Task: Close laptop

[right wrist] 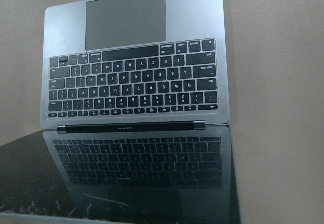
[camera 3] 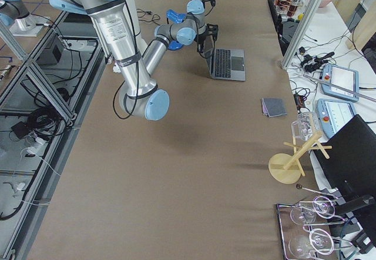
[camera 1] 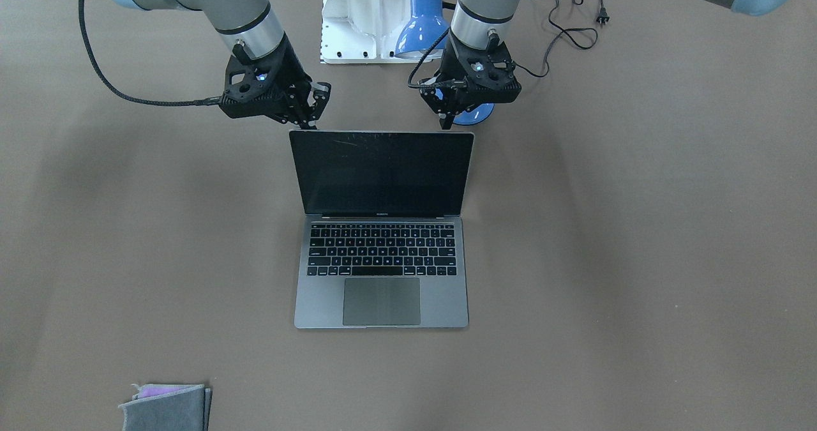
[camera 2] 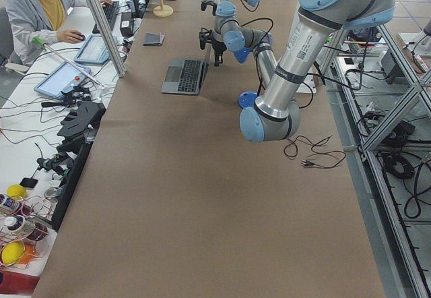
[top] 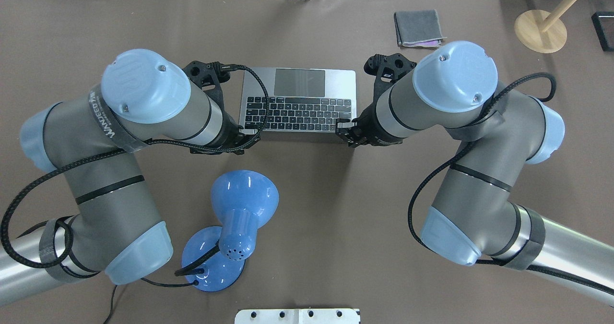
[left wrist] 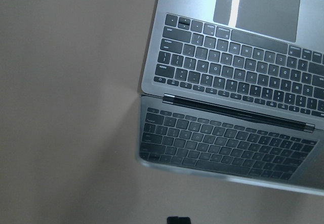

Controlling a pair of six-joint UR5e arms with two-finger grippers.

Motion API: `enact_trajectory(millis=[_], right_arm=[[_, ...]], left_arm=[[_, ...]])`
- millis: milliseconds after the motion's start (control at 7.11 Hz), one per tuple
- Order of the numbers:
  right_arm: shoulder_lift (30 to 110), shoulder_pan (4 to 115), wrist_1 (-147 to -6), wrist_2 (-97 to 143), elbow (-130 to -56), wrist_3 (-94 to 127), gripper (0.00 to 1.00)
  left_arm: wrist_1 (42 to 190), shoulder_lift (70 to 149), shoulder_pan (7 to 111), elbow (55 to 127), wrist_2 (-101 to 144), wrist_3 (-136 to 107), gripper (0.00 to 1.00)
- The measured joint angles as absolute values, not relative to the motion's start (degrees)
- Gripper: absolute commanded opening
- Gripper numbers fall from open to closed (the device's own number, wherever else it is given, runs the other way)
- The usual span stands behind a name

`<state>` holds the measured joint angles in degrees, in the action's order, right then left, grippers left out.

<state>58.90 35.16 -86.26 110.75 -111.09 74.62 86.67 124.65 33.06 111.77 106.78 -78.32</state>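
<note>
The space-grey laptop [camera 1: 382, 226] lies open in the middle of the table, black screen upright and facing away from the robot. It also shows in the overhead view [top: 300, 108], the left wrist view [left wrist: 228, 82] and the right wrist view [right wrist: 136, 87]. My right gripper [camera 1: 309, 121] is just behind the lid's top corner on its side, fingers together. My left gripper [camera 1: 447, 123] is just behind the other top corner, fingers together. Neither holds anything. I cannot tell whether they touch the lid.
A blue desk lamp [top: 235, 218] stands behind the laptop by my left arm, its cord [camera 1: 574, 32] trailing on the table. A folded grey cloth [top: 418, 28] lies at the far edge, right of the laptop. A wooden stand [top: 539, 30] is at the far right.
</note>
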Motion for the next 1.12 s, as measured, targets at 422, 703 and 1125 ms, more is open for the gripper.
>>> enact_trajectory(millis=[422, 703, 1125], right_arm=[[54.26, 38.1, -86.34, 110.8, -106.55, 74.65, 0.0], [51.58, 39.84, -86.35, 110.85, -102.77, 74.59, 0.0], [44.24, 43.16, -84.72, 111.08, -89.87, 73.97, 0.0]], left_arm=[[92.4, 125.47, 36.98, 107.86, 105.36, -78.11, 0.0], [96.42, 126.84, 39.43, 103.34, 105.3, -78.05, 0.0], [104.21, 130.93, 41.42, 91.96, 104.83, -78.21, 0.0]])
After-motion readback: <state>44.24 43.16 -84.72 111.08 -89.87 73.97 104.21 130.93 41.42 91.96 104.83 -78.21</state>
